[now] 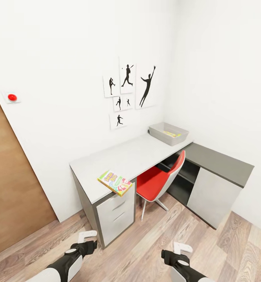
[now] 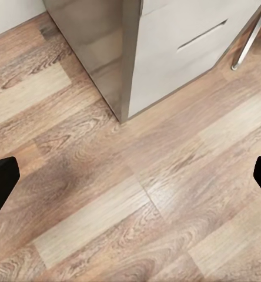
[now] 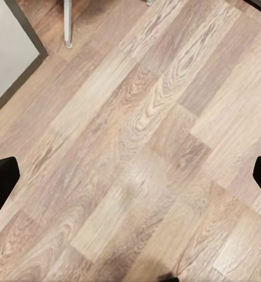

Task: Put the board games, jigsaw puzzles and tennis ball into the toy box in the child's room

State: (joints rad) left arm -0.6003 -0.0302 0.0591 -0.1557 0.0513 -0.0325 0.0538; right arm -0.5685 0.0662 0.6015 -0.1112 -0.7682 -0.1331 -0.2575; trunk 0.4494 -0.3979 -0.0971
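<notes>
- At nine o'clock in the head view, a brown wooden door (image 1: 13,184) fills the edge of the white wall, with a small red button (image 1: 12,97) on a white plate above it.
- Down at seven o'clock, the left hand (image 1: 84,239) hangs low over the wood-plank floor (image 1: 154,243); in its wrist view the two dark fingertips (image 2: 1,185) sit far apart at the picture's edges, with nothing between them but floorboards and the corner of the drawer unit (image 2: 166,53).
- Just below the centre, a board game (image 1: 115,182) with a yellow and green cover lies on the pale grey tabletop (image 1: 130,156), at its near front edge above the drawers, one corner jutting slightly past the rim.
- At twelve o'clock, black silhouette posters (image 1: 126,90) of ball players hang on the wall above the tabletop.
- At three o'clock from the board game, a red chair (image 1: 160,180) with a pale shell is pushed under the tabletop.
- Toward two o'clock, the toy box (image 1: 167,133) stands at the far end of the pale tabletop in the corner, with something yellow-green lying inside; what it is cannot be told.
- At three o'clock, the dark grey top (image 1: 220,160) joins on beside the toy box.
- Down at five o'clock, the right hand (image 1: 182,250) hangs over the floor; its wrist view shows the fingertips (image 3: 2,179) wide apart, holding nothing.
</notes>
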